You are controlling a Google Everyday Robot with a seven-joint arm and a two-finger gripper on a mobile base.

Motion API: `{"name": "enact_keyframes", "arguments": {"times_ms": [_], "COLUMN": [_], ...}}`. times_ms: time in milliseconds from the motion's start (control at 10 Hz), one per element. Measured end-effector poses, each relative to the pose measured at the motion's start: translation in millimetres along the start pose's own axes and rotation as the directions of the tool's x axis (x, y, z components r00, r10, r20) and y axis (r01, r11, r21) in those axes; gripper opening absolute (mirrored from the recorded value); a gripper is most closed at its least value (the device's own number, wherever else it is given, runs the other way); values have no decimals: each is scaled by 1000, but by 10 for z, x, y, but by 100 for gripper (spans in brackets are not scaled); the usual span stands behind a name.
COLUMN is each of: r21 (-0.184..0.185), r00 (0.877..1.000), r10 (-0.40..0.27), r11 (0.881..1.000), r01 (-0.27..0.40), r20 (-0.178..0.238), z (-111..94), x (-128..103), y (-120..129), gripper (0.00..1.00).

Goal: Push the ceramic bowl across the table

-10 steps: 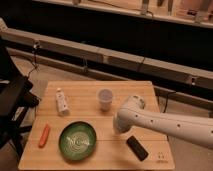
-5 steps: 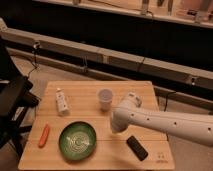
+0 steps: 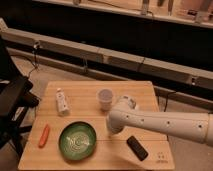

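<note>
Green ceramic bowl (image 3: 77, 141) sits just beside the claw (image 3: 114, 129) (can't tell if it's clenched or not) on the wooden desk (image 3: 80, 95), dark wall (image 3: 100, 30) behind.

Claw (image 3: 114, 131) seemingly beside ceramic bowl (image 3: 77, 141), orange object (image 3: 44, 135) opposite; bare table (image 3: 83, 98) between bottle (image 3: 61, 102) and cup (image 3: 105, 98).

A glossy green glaze is seen on the ceramic bowl (image 3: 77, 141), pale matt wood planks on the desk (image 3: 80, 92), and smooth white casing on the arm (image 3: 165, 122), whose tool (image 3: 114, 130) is held just beside the bowl.
</note>
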Motion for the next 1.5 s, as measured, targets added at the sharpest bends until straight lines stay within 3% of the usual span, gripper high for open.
{"name": "enact_keyframes", "arguments": {"times_ms": [1500], "r21": [-47], "r00": [997], "r10": [-77], "r11": [996], "r01": [78], "r20": [18], "z": [100], "x": [-329], "y": [-70], "gripper": [0]}}
